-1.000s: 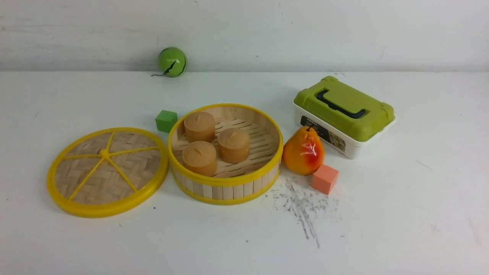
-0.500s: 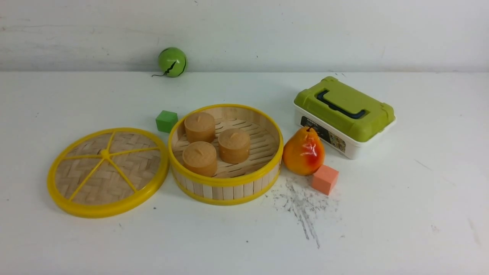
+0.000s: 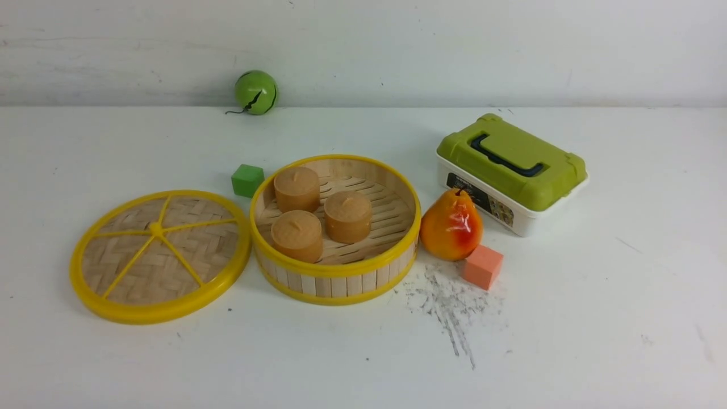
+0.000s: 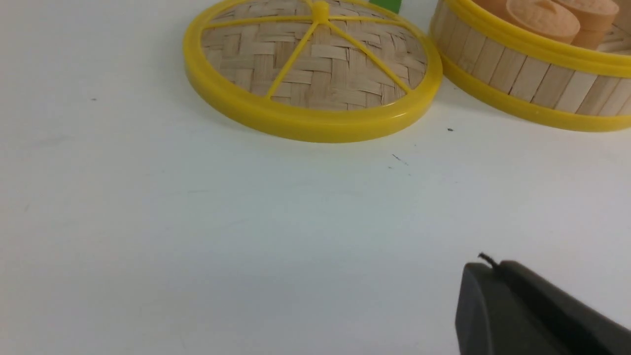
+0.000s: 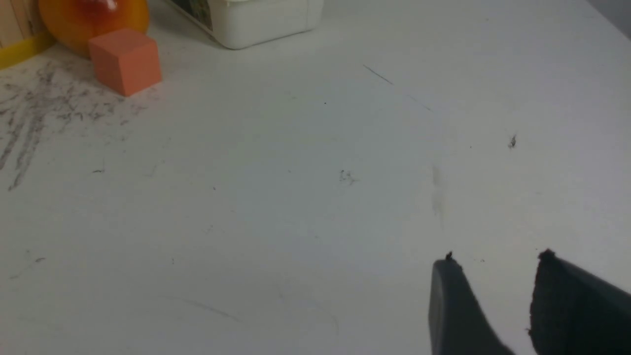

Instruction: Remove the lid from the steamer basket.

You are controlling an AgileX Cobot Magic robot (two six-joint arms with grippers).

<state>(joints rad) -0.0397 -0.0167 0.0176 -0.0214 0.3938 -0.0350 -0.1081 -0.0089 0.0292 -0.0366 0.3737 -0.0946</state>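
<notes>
The lid (image 3: 159,256), a woven bamboo disc with yellow rim and spokes, lies flat on the table left of the steamer basket (image 3: 335,278), its rim touching the basket's. The basket is uncovered and holds three brown buns (image 3: 296,234). Neither gripper shows in the front view. In the left wrist view the lid (image 4: 315,74) and the basket (image 4: 532,74) lie well ahead of my left gripper (image 4: 493,266), which is shut and empty. My right gripper (image 5: 498,261) is open and empty over bare table.
A green cube (image 3: 247,180) sits at the back left of the basket. A toy pear (image 3: 451,225) and an orange cube (image 3: 483,266) stand right of it. A white box with a green lid (image 3: 511,170) is at the back right. A green ball (image 3: 256,92) is by the wall.
</notes>
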